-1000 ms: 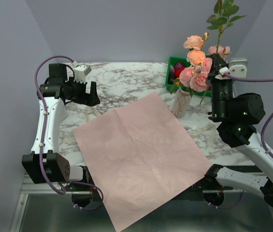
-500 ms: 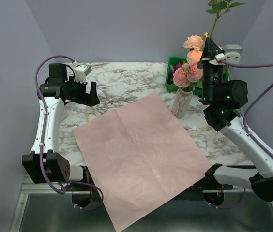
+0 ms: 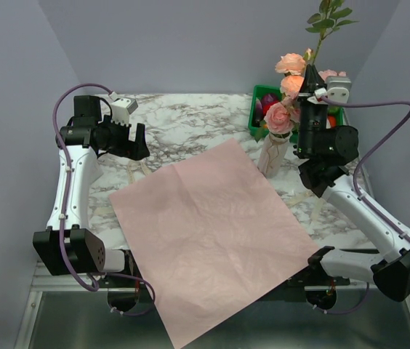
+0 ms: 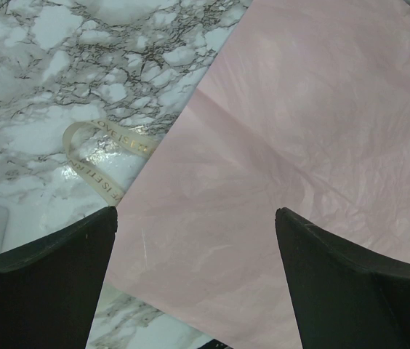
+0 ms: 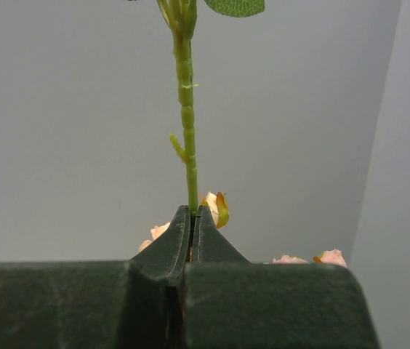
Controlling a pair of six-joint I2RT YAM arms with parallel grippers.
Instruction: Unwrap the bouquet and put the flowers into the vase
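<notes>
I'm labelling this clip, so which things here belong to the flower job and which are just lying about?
Job: vase, roses in it, leafy stem pinched in right gripper.
Lying about: pink paper, cream ribbon, green crate; left gripper open, empty.

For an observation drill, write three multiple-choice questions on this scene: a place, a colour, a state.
1. Where is the vase? A on the table by the green crate; B inside the crate; C on the floor.
2. Colour of the paper sheet? A blue; B yellow; C pink.
3. The right gripper is: A open; B shut on a green stem; C shut on a bloom.
Answers: 1 A, base on marble; 2 C, plainly pink; 3 B, it pinches the stem.
</notes>
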